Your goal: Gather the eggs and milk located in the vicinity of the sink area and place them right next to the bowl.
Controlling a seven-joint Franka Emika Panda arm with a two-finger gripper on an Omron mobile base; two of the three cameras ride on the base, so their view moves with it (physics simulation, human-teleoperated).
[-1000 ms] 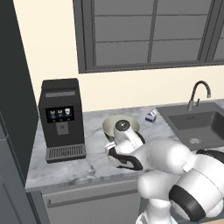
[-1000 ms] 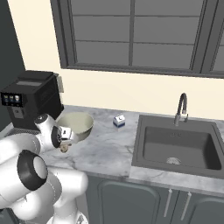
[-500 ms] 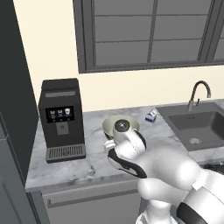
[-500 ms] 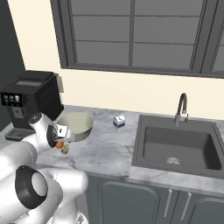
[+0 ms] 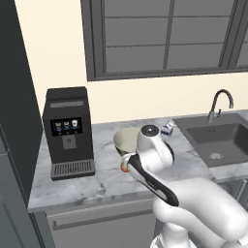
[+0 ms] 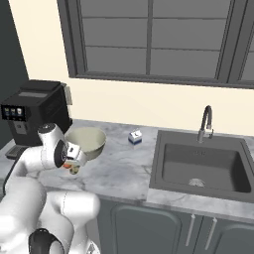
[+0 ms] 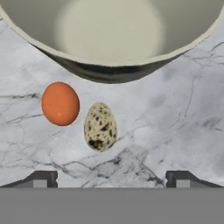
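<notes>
Eggs — one orange-brown oval [image 7: 60,103], one speckled tan oval [image 7: 100,126] — lie just beside the large cream-green bowl [image 7: 113,37] near the marble worktop's [image 7: 175,127] front edge, the hand [image 7: 111,178] wide open and empty — the small white-and-blue milk carton [image 6: 134,137] remains near the dark sink [image 6: 201,166].

The white arm [image 5: 160,181] rises from its base, bends at a rounded elbow and reaches forward and down over the near part of the counter, seen from the left base view. Its dark-jointed wrist [image 6: 54,149] turns downward in the right base view, with the hand tucked just below it. The gripper [image 7: 111,178] points straight down, its two dark fingertips [image 7: 41,178] set wide apart at opposite sides of the hand view, jaws spread with nothing between them and nothing in their grasp. The fingertips hang clear above the surface beneath, touching nothing.
</notes>
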